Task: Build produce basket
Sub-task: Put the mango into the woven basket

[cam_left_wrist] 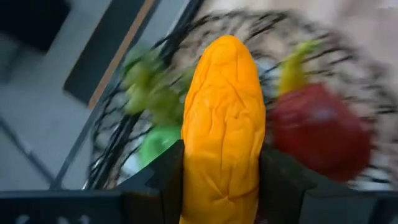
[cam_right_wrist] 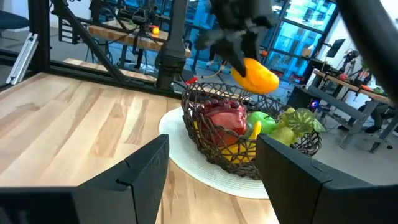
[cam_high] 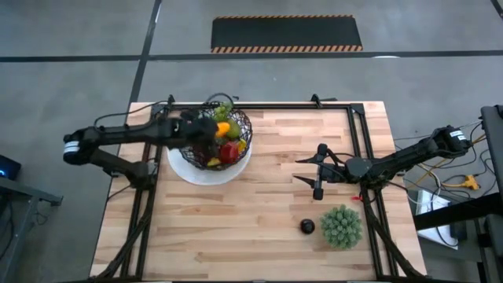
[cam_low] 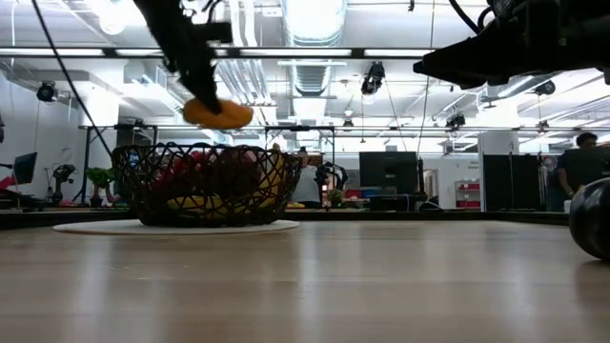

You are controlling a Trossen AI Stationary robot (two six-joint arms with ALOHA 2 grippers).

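Observation:
The black wire basket (cam_high: 224,137) stands on a white round plate (cam_high: 189,169) near the table's far left; in it lie red fruit (cam_right_wrist: 221,118), green pieces (cam_right_wrist: 292,121) and a yellow piece. My left gripper (cam_high: 211,128) hangs above the basket, shut on an orange piece (cam_left_wrist: 224,124); the same piece shows in the low view (cam_low: 217,114) and the right wrist view (cam_right_wrist: 255,74). My right gripper (cam_high: 318,169) is open over the table's right half, touching nothing. A dark plum (cam_high: 306,226) rests on the table near the near right edge. My left gripper pinches the orange piece between its two fingers (cam_left_wrist: 165,180), one on each long side near its rear end (cam_left_wrist: 217,199). The fingers come from above, slanting down. The piece is lifted clear, above the basket's rim, its free end sticking out ahead of the fingers.
A larger spiky green ball (cam_high: 341,226) sits by the plum at the near right. Black frame rails (cam_high: 357,134) run along the table's far and right sides. Bare wood lies in the middle (cam_high: 259,204). A person (cam_low: 577,162) stands far off in the room.

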